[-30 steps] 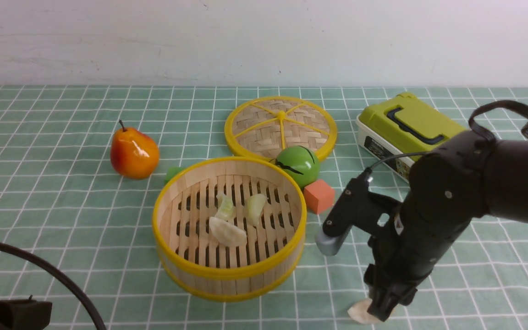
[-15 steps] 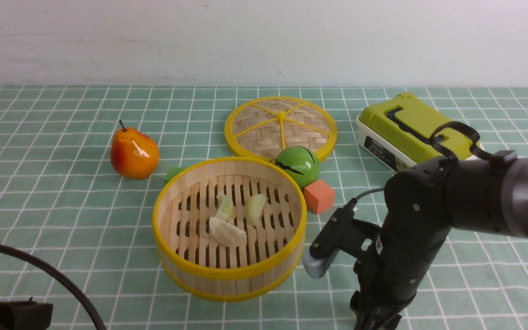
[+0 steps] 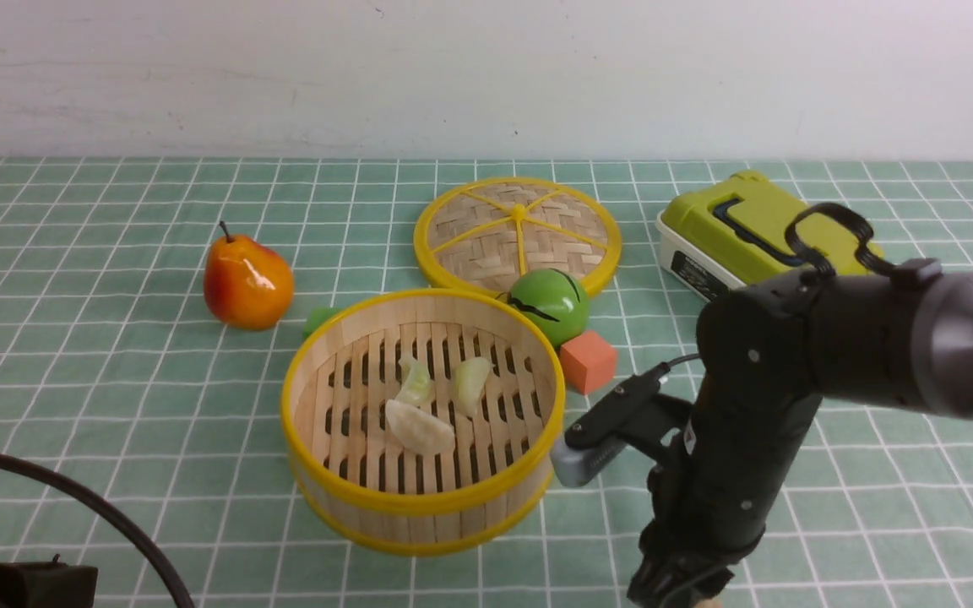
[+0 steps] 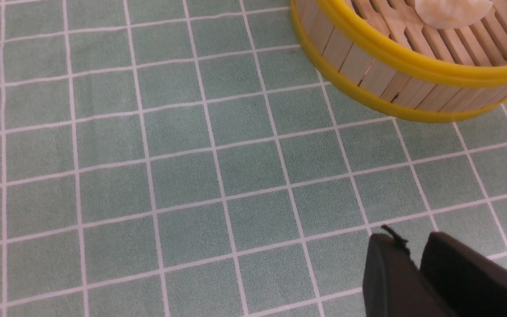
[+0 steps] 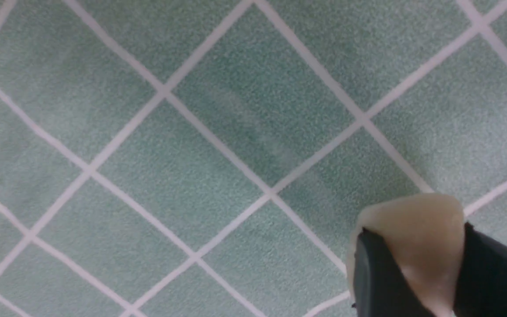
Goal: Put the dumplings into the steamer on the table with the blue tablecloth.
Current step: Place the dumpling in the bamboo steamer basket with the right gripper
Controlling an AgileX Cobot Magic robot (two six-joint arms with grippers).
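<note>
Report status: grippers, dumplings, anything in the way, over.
Right gripper pinching off-white dumpling, low over cloth. Left gripper slightly open, empty. Three dumplings in steamer. Orange cube beside steamer, off the path.

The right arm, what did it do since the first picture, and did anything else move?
The right arm leaned lower and a bit to the left. Its right gripper closed its jaws around the off-white dumpling that lay on the tablecloth. The steamer, the three dumplings inside it, the lid and the pear stayed put.
</note>
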